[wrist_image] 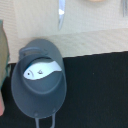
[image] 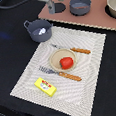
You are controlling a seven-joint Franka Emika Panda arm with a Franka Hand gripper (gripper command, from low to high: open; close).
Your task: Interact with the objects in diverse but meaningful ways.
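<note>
Grey pot [image: 39,29] w/ a white fish-shaped toy [wrist_image: 42,71] inside sits at the placemat [image: 90,66] corner, left of centre in the wrist cam view, not straight below the gripper; fingers not in view, can't tell if wide or narrow.

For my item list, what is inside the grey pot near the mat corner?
Inside the grey pot lies a white fish-shaped piece. What is beneath the fish is covered; the rest of the bottom looks bare.
</note>
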